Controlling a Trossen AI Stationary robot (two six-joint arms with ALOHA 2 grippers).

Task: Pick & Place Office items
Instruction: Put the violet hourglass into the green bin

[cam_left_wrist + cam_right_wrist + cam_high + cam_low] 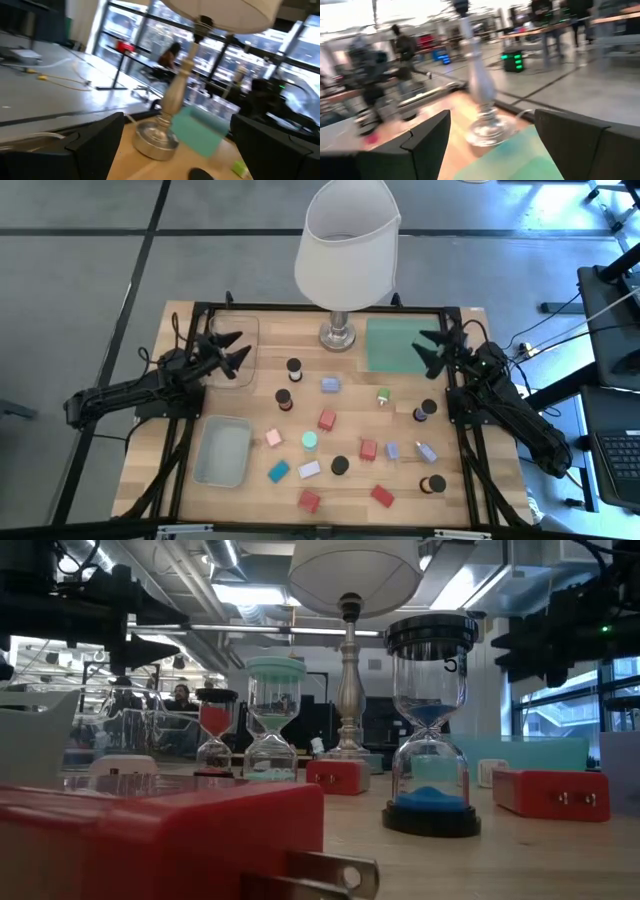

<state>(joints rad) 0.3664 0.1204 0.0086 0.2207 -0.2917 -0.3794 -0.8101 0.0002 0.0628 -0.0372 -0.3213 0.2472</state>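
Observation:
The office items lie scattered over the middle and near part of the wooden table: red blocks (327, 420) (382, 495), a pink block (273, 438), lavender blocks (330, 385), a teal block (278, 471), a mint cap (309, 440) and black caps (294, 366). The low view shows the capped pieces as small sand timers (431, 720) standing upright. My left gripper (240, 348) hangs open over the clear tray (228, 372) at the far left. My right gripper (422, 346) hangs open over the right edge of the green mat (390, 345). Neither has anything between its fingers.
A tall lamp (345, 240) with a white shade stands at the far middle, its metal base (338, 335) between the two grippers. A grey-blue bin (223, 450) sits at the near left. A black frame (320, 308) runs round the table.

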